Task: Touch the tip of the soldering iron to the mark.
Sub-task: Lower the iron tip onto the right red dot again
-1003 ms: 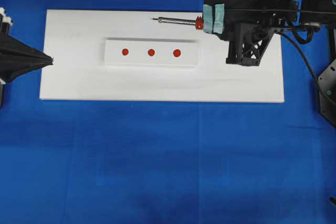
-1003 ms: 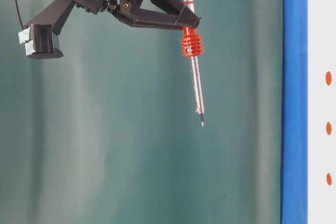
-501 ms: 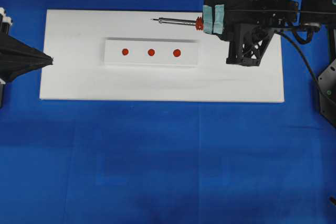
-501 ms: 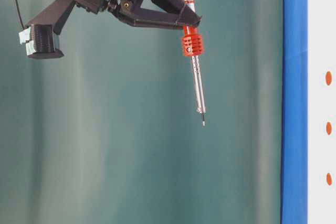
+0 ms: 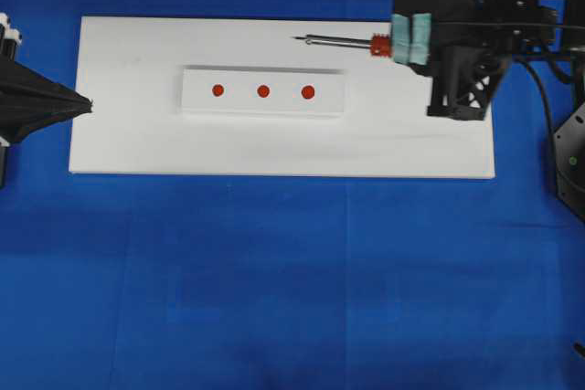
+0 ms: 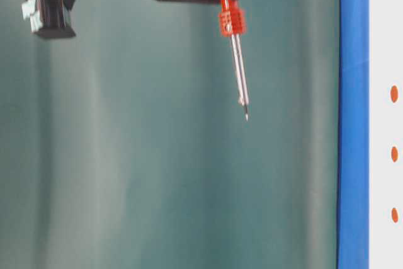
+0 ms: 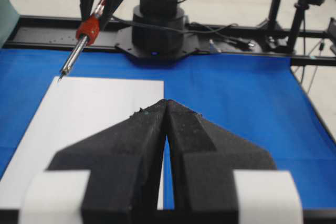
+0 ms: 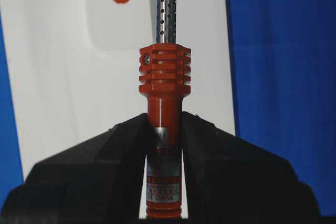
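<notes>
Your blue surface point(image 5: 274, 280) carries a white board point(image 5: 128, 134) — right end effector point(image 8: 165, 135) clamps the soldering iron point(image 8: 164, 93), left end effector point(image 7: 165, 109) pressed together — a teal backdrop point(image 6: 157, 187) behind

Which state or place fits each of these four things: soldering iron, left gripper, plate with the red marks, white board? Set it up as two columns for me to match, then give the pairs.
Things:
1. soldering iron
2. left gripper
3. small plate with three red marks
4. white board

States or places:
A. lies on the blue table cover
B. shut, holding nothing, at the board's left edge
C. clamped by its orange handle in the right gripper, tip off the marks
D. lies on the white board

Pairs: 1-C, 2-B, 3-D, 4-A
</notes>
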Motion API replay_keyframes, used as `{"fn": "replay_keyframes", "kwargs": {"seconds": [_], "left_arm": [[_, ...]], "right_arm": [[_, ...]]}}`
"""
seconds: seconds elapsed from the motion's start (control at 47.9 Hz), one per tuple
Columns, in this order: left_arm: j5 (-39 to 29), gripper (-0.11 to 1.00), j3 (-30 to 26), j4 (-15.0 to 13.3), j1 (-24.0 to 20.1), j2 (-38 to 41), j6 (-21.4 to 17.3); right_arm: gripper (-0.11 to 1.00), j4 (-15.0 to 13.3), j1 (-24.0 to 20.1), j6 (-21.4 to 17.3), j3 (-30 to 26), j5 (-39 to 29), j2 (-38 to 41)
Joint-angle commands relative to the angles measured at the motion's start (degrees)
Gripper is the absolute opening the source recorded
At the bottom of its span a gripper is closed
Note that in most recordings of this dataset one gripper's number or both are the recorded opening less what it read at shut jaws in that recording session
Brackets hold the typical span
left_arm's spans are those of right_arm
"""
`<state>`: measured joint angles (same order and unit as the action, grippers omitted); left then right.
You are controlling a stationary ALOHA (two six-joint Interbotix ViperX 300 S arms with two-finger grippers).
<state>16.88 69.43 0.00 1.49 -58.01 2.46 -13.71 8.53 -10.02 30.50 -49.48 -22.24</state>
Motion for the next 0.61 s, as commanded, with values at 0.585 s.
{"fn": "replay_keyframes", "kwargs": {"seconds": [0.585], "left_arm": [[0.6,0.0,-0.8,0.1,0.1,0.4,0.0]], "right_arm": [[0.06,0.4,-0.4,-0.1,1.3,0.1,-1.6]]}}
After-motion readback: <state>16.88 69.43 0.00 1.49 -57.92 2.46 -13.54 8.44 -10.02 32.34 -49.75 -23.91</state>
